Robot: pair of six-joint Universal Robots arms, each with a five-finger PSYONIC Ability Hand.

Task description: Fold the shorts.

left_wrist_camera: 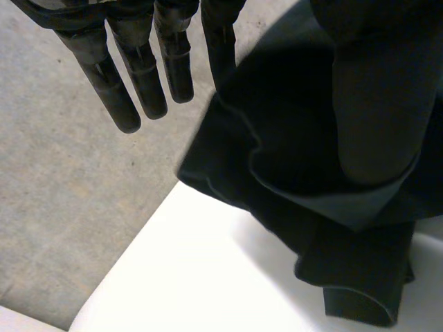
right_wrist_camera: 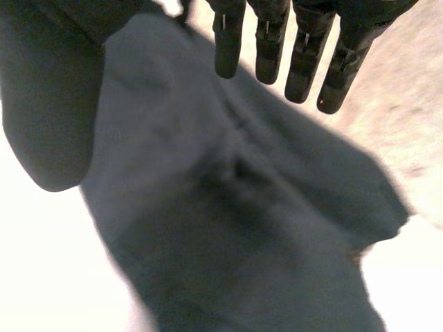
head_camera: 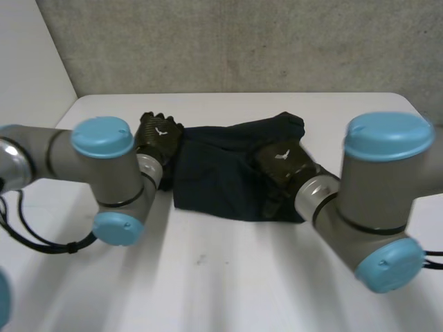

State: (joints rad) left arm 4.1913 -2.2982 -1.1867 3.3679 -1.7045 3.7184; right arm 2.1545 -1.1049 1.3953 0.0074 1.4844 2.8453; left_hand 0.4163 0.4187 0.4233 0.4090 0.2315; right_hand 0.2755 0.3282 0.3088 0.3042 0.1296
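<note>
Left hand (head_camera: 158,135): fingers (left_wrist_camera: 142,83) straight and spread, thumb apart, gripping nothing, sits at the left edge of the dark shorts (head_camera: 214,176), fingertips past the cloth edge. Right hand (head_camera: 280,163): straight loose fingers too, nothing held, over the right half of the shorts, can't tell if touching. Shorts lie rumpled in the middle of the white table (head_camera: 228,277), toward its far side

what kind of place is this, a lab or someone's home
Most likely a robotics lab or test bench, not a home: a plain white table against a bare grey wall, with the robot's left hand and right hand at one pair of dark shorts.
</note>
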